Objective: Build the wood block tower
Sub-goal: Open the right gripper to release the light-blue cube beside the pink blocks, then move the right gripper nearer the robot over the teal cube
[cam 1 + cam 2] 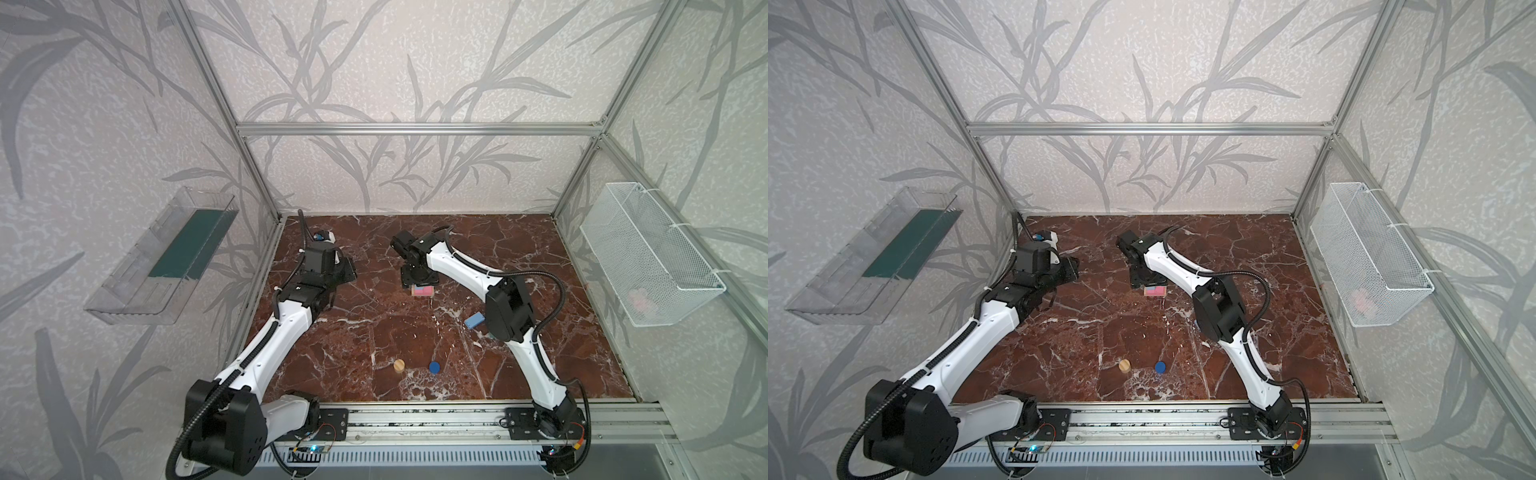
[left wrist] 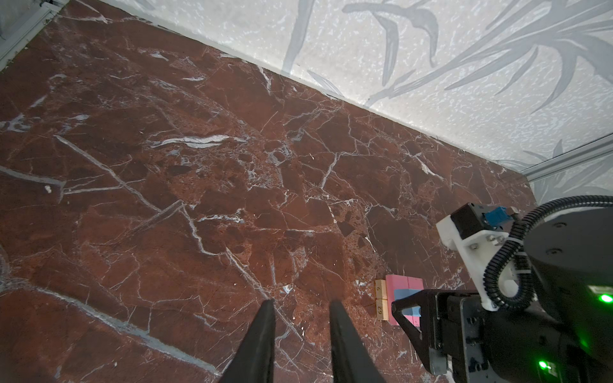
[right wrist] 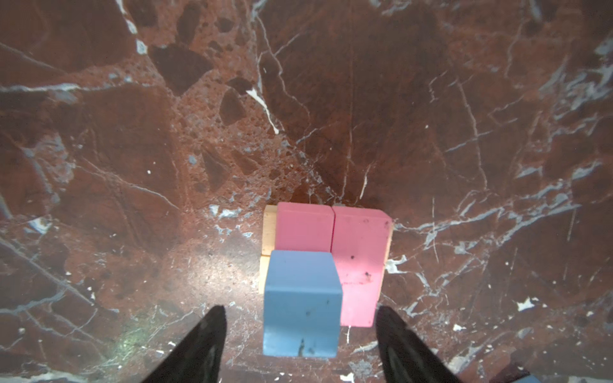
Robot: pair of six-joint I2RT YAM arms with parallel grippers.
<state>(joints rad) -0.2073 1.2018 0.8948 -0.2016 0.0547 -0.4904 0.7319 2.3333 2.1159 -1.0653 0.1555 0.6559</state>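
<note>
Even, soft light fills both top views; their edges bow. The right wrist view is dimmer, its black fingers (image 3: pixel 195 348) blurred, with pale glare on the red-brown marble desk (image 3: pixel 199 265).

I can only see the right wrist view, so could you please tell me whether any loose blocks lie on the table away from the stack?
Observer: Yes, in both top views a tan cylinder stands upright near the front edge of the table.
Operator: Thank you. Is anything close to it?
Observer: A dark blue cylinder sits to its right in the picture, apart from it.
Operator: Is there another light blue piece anywhere?
Observer: Yes, in a top view a light blue block lies beside the elbow of the right arm, which partly hides it.
</note>
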